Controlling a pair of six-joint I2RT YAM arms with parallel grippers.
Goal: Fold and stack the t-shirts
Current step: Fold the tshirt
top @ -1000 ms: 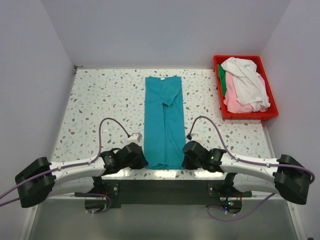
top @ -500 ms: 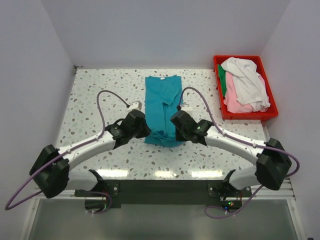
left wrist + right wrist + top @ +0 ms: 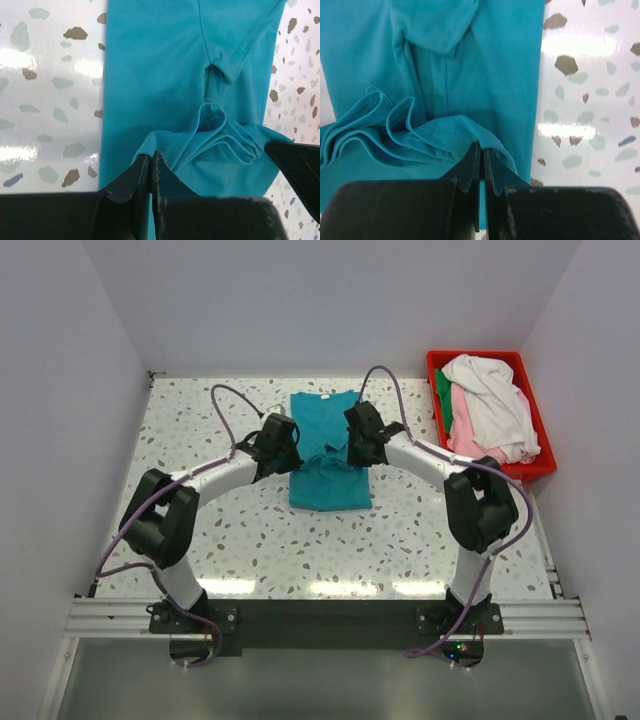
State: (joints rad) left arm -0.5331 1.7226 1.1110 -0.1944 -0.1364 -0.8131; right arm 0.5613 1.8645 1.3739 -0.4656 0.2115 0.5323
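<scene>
Top external view: the left gripper point(image 3: 294, 451) and right gripper point(image 3: 354, 446) each pinch the teal t-shirt point(image 3: 330, 490), which lies mid-surface.
You have bare speckled surface point(image 3: 180, 420) left of and in front of the teal t-shirt. The one red bin point(image 3: 495, 474) sits to its right, apart, at the surface's edge. Count four shirts: the teal one, plus a white t-shirt point(image 3: 495, 400), a pink t-shirt point(image 3: 470, 438) and a dark green t-shirt point(image 3: 443, 400) in the bin. Both grippers are clamped tight on corners of the hem point(image 3: 210, 145), which is bunched between them over the shirt's middle.
</scene>
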